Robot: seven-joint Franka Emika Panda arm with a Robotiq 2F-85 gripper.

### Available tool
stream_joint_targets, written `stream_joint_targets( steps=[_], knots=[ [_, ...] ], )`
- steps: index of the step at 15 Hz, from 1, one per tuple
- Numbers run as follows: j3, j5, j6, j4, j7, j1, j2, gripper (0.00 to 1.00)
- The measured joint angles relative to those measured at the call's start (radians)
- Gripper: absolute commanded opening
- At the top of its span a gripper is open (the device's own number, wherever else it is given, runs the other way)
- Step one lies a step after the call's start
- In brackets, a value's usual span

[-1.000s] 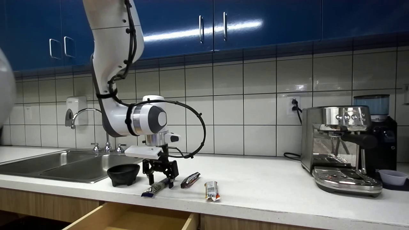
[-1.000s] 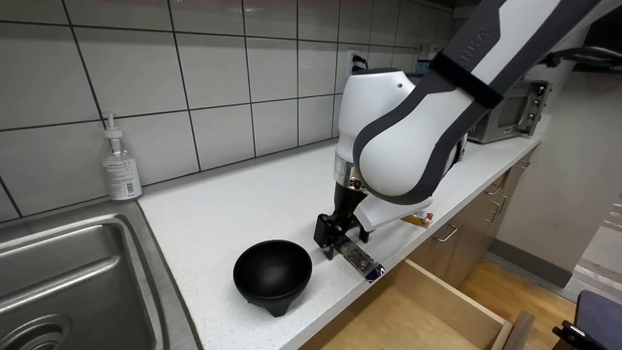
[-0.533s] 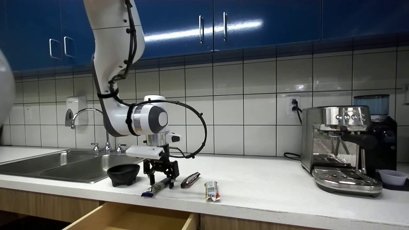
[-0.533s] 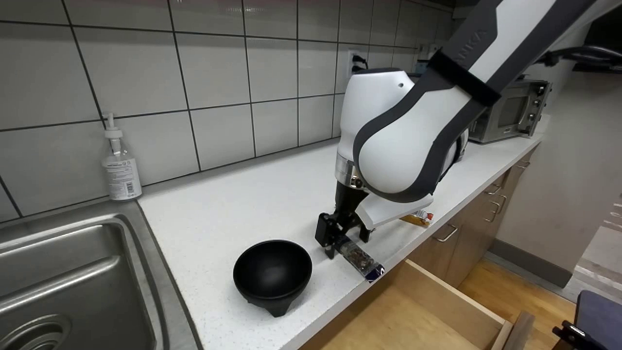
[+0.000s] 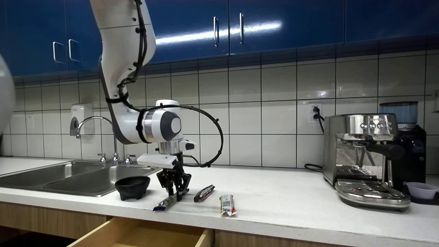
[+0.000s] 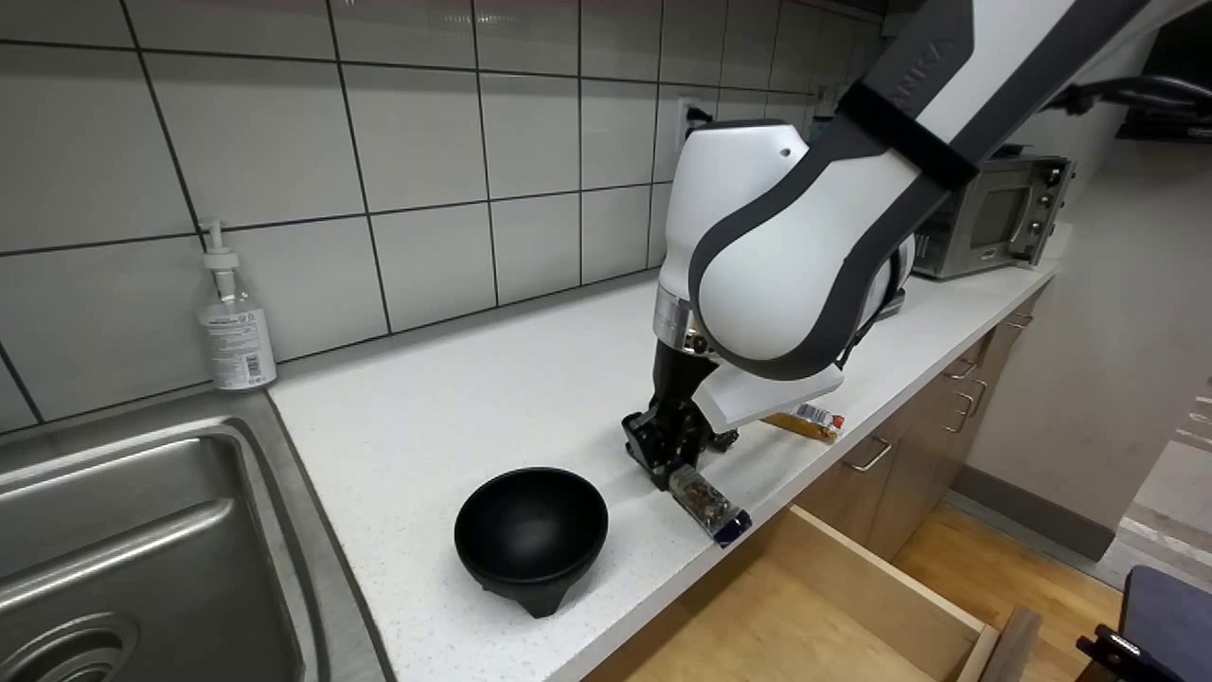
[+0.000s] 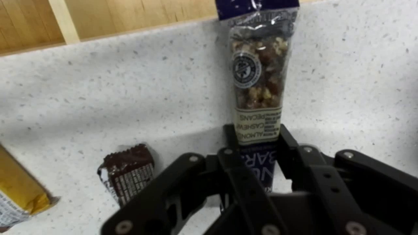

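Though it gaped a second ago, the pincer (image 7: 258, 134) now clasps the nut bar (image 7: 261, 81) (navy-tipped)

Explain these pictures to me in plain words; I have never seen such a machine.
The machine is a jointed white-and-grey robot arm ending in black hinged jaws. Two views come from cameras standing outside it; the close-up comes from a camera on its wrist, looking past the jaws.

The long white speckled countertop carries a round black bowl on short legs, a slim brown-wrapped bar, a flat yellow-and-white-wrapped bar and a boxy silver metal coffee machine. Below, a pale wooden drawer stands open.

The jaws are closed on a long nut bar in a clear-and-navy wrapper, one finger along each side. Whether that bar touches the countertop is hard to tell.
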Motion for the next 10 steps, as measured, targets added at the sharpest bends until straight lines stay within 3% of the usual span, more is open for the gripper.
stream_joint_targets(
  steps=[10],
  knots=[
    [0.003,0.000,0.015,-0.038,0.001,0.020,-0.056,0.08]
  ],
)
